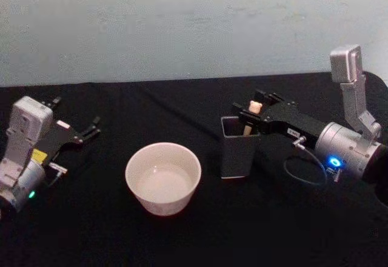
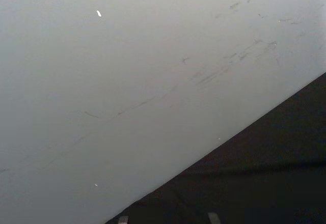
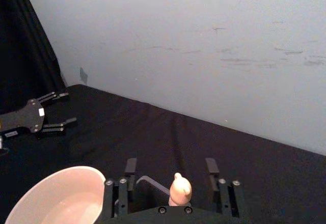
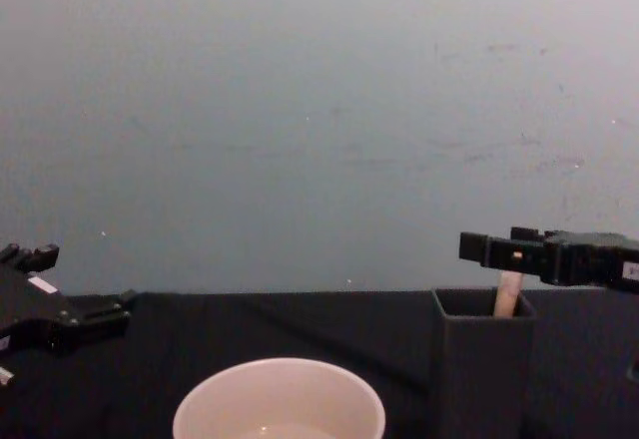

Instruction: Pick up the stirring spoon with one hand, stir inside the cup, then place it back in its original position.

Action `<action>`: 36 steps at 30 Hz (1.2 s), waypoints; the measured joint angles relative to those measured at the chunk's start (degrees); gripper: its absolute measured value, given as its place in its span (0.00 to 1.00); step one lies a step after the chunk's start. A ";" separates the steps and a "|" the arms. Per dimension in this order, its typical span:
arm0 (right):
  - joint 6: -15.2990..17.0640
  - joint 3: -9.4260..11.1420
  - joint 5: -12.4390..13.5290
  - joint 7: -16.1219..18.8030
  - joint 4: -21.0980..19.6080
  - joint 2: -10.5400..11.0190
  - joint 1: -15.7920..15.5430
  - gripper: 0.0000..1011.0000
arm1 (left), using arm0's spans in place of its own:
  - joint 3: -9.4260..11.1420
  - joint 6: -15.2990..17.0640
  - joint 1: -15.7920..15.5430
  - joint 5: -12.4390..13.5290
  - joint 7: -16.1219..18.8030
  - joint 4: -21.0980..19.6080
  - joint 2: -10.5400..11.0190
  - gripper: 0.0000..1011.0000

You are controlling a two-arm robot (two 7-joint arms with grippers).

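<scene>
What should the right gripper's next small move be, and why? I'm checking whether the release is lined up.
Probably finish opening the right gripper to release the stirring spoon. The spoon stands in the dark holder, its bear-head handle between the open fingers. The cup waits beside it; the left gripper rests far off.

The worktop (image 1: 109,230) is covered edge to edge in black cloth and runs back to a pale wall. Two things stand directly on it — the cup (image 1: 163,178), wide, round and cream-white, near the middle, and just to its right the holder (image 1: 239,148), a dark grey square box with thin walls, narrower than the cup. The two stand close together but apart, a strip of black cloth between them.
</scene>
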 joint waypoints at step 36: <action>-13.27 8.91 -19.99 -24.75 -1.77 -7.38 -6.48 0.99 | 0.00 0.00 0.00 0.00 0.00 0.00 0.00 0.99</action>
